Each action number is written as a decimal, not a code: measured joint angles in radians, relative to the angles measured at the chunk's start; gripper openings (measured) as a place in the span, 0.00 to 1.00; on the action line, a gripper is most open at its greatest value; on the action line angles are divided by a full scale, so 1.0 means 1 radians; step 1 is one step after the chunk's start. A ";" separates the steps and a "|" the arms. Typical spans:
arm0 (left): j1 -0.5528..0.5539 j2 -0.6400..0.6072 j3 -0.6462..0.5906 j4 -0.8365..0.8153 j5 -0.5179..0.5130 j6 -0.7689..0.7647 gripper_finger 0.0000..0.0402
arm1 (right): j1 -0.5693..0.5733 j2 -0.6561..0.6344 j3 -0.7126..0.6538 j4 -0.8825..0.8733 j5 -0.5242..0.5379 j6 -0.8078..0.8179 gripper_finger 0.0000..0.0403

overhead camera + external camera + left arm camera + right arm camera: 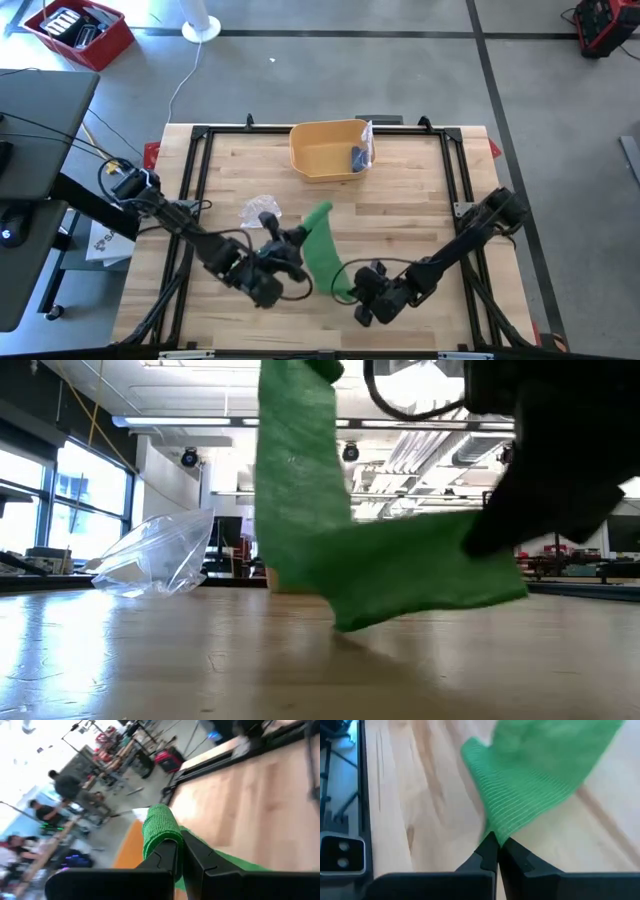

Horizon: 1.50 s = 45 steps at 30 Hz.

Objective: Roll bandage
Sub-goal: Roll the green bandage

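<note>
While one green bandage (322, 250) is pinched by the closed left gripper (296, 240) and right gripper (352, 283), bare table (420, 215) is left at the right.

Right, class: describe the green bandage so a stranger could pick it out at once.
On the wooden table, below the yellow bin, a green bandage stretches between the left gripper and right gripper, both shut on it. It is the only green thing; the clear plastic bag beside it is transparent.
</note>
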 joint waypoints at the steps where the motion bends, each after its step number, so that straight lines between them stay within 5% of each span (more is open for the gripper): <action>1: 0.012 -0.010 0.000 -0.008 -0.006 0.015 0.01 | -0.005 -0.010 0.000 -0.001 -0.003 -0.005 0.00; 5: 0.057 -0.054 0.001 -0.038 0.023 0.057 0.01 | -0.012 -0.017 0.002 0.007 -0.089 -0.054 0.00; 12: 0.078 -0.058 0.001 -0.029 0.241 0.104 0.01 | 0.020 0.011 0.003 0.202 -0.336 -0.154 0.00; 19: 0.095 -0.056 -0.001 -0.031 0.254 0.086 0.00 | 0.023 0.011 0.003 0.325 -0.207 -0.247 0.00; 28: 0.115 -0.051 -0.169 0.071 0.259 0.030 0.00 | 0.005 0.035 0.000 -0.022 -0.108 -0.050 0.01; 38: 0.129 -0.051 -0.327 0.345 0.278 0.218 0.00 | -0.080 -0.019 0.001 -0.187 -0.207 -0.177 0.36; 45: 0.098 -0.051 -0.328 0.439 0.292 0.254 0.00 | 0.013 -0.263 0.001 -0.433 0.078 -0.213 0.45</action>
